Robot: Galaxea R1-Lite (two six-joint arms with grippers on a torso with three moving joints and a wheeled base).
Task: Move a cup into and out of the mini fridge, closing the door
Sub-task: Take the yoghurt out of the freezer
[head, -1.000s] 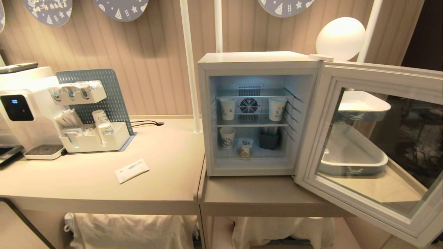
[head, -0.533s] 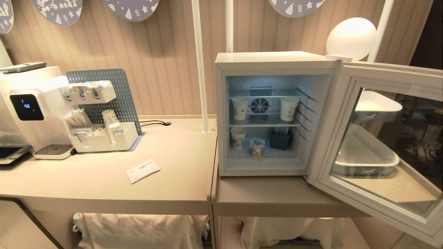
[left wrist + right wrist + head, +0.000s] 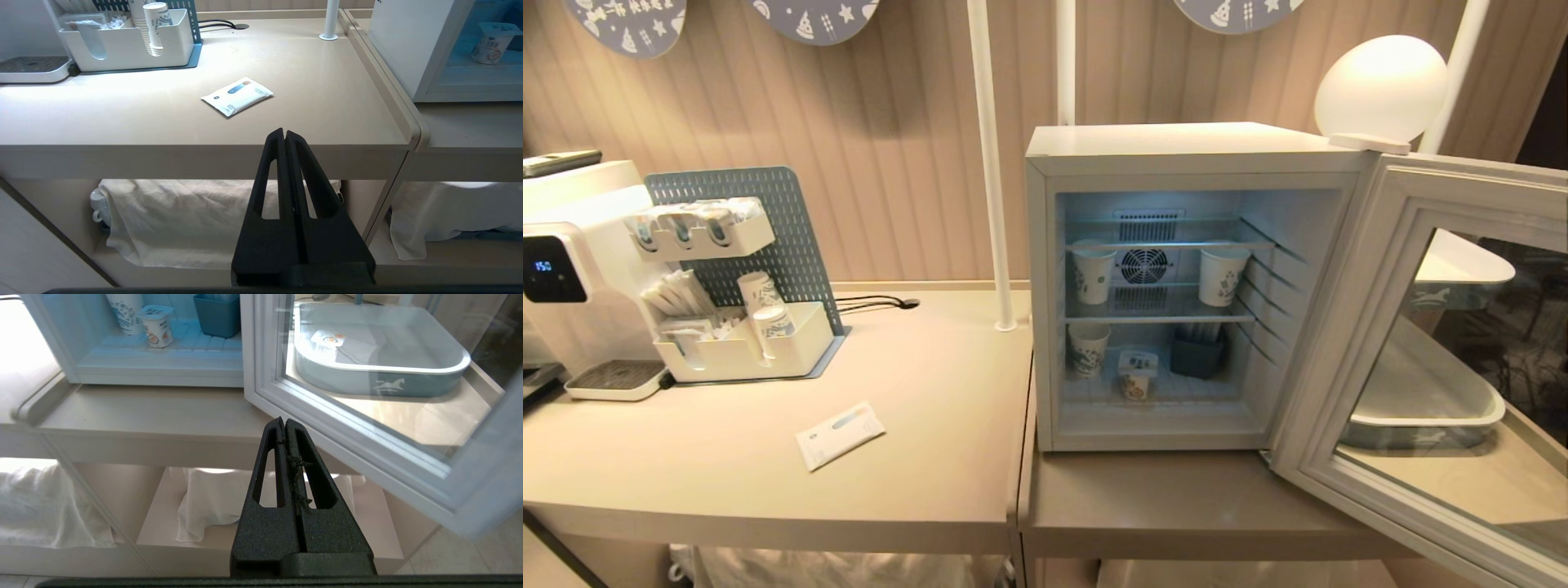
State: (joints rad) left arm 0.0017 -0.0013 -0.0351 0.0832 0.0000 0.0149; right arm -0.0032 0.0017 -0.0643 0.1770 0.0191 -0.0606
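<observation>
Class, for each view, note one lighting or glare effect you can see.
Head view: the fridge interior glows bluish, and the lamp shines bright. Left wrist view: glare whitens the table. Right wrist view: the open door glass carries pale reflections over the tray.

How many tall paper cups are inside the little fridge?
3. One paper cup stands at the left of the mini fridge's upper shelf, one at its right, and one at the bottom left beside the small lidded cup. More may be hidden.

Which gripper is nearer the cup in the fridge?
Right. The right gripper sits low before the fridge shelf, cup ahead; the left gripper faces the side table, further off.
</observation>
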